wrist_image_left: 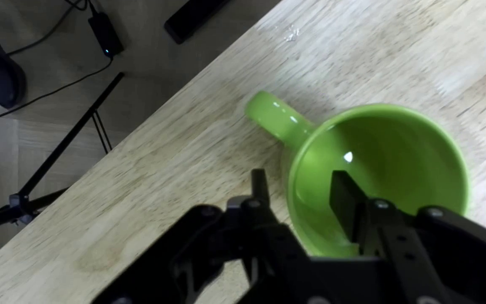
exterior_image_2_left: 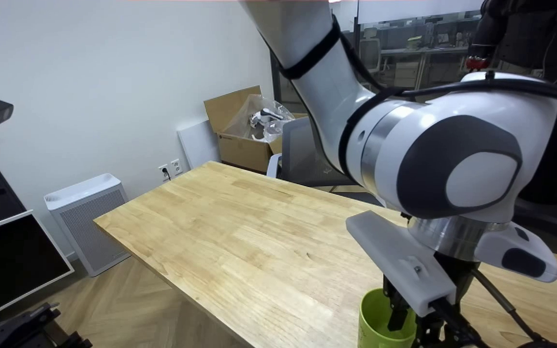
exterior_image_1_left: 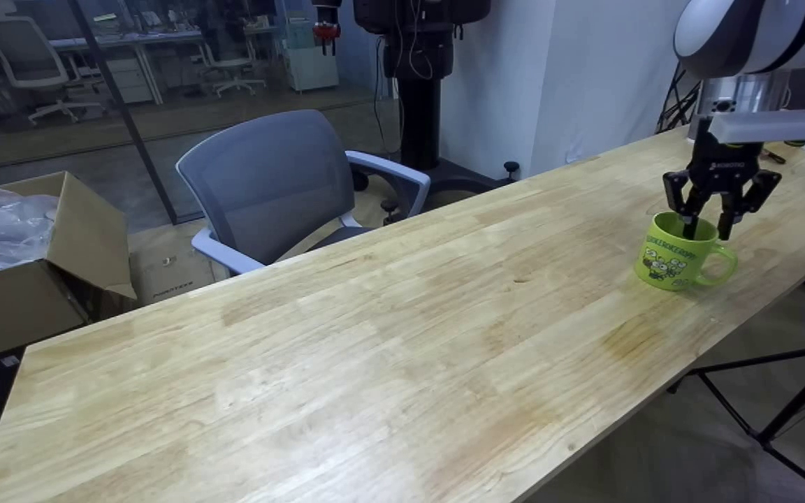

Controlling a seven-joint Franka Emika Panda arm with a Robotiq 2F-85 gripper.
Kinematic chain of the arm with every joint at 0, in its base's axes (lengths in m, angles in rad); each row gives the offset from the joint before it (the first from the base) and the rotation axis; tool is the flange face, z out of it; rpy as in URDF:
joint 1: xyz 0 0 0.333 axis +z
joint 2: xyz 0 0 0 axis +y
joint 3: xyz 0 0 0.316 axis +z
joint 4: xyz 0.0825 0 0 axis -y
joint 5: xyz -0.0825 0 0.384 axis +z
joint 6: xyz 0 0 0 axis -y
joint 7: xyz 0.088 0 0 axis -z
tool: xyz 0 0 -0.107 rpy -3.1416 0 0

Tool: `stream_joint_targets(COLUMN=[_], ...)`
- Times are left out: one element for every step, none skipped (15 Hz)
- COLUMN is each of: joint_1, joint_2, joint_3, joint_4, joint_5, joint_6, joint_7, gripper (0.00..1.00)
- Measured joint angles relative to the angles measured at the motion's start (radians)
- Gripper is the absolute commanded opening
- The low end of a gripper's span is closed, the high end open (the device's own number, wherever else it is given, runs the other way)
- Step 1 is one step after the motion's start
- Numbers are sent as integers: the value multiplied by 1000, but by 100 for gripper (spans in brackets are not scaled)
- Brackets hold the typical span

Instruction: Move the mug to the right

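The lime-green mug [exterior_image_1_left: 666, 261] stands upright on the bench [exterior_image_1_left: 374, 363] near one edge. The tool [wrist_image_left: 300, 181] straddles the mug's rim, fingers spread apart, one inside, the other outside; whether either touches the wall is hard to tell.

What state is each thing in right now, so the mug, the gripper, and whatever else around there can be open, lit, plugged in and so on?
Green mug: upright, standing on the table.
Gripper: open, straddling the mug's wall.
Cardboard box: open, clear plastic inside.
Power adapter: blue light on.
Wall outlet: dark plug in one socket.
White-framed screen: dark.
Tripod: legs spread.
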Motion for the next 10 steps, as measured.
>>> stream_joint_targets(joint_1=[0,1,2,3,5,7,9,11,12,15], joint_2=[0,-2,-4,-8,-14,-23,-35,-51,-71,-96], joint_3=[0,0,0,1,1,2,4,7,11,16], joint_4=[1,2,3,5,6,6,6,6,6,6], joint_5=[0,0,0,0,0,0,0,1,1,1], joint_6=[0,0,-1,-2,-2,-4,-8,-15,-23,-35], joint_7=[0,0,0,0,0,0,0,0,0,0], gripper=[82,88,96,99,100,100,100,100,100,100])
